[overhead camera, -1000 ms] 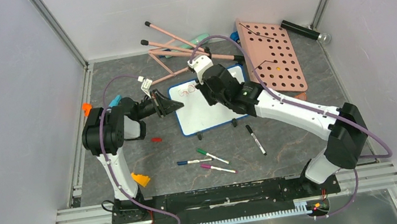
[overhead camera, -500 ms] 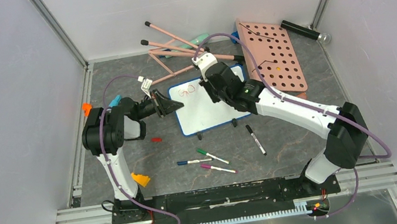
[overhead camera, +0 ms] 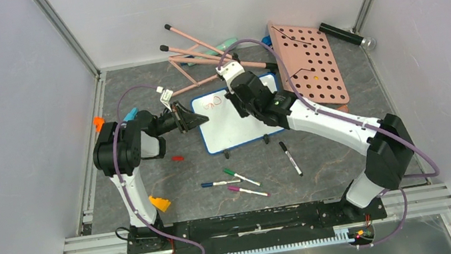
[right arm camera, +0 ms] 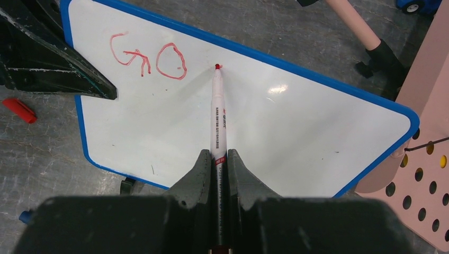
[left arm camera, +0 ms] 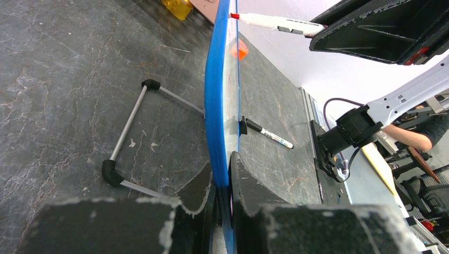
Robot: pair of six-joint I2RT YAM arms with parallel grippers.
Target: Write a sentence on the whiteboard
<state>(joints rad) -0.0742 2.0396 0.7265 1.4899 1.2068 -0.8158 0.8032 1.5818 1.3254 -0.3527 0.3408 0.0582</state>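
Observation:
The whiteboard [overhead camera: 236, 125] with a blue rim [left arm camera: 216, 106] stands tilted on its little black feet mid-table. My left gripper [left arm camera: 222, 165] is shut on its left edge [overhead camera: 200, 118]. My right gripper [right arm camera: 218, 156] is shut on a red marker [right arm camera: 218, 116], which also shows in the left wrist view [left arm camera: 270, 22]. The marker's tip touches the board [right arm camera: 254, 137] just right of the red letters "GO" [right arm camera: 148, 55], the only part of the sentence that shows. From above, the right gripper [overhead camera: 230, 92] hovers over the board's top edge beside those letters [overhead camera: 212, 102].
A pink pegboard [overhead camera: 308, 67] lies right of the board, with pink sticks [overhead camera: 198, 50] and a black cylinder [overhead camera: 344, 35] behind. Loose markers [overhead camera: 237, 179], a black marker [overhead camera: 290, 158], a red cap [overhead camera: 177, 158] and an orange piece [overhead camera: 160, 203] lie in front.
My right gripper has carried the marker a little to the right along the board's top line, uncovering the "O". The left gripper and board have stayed still.

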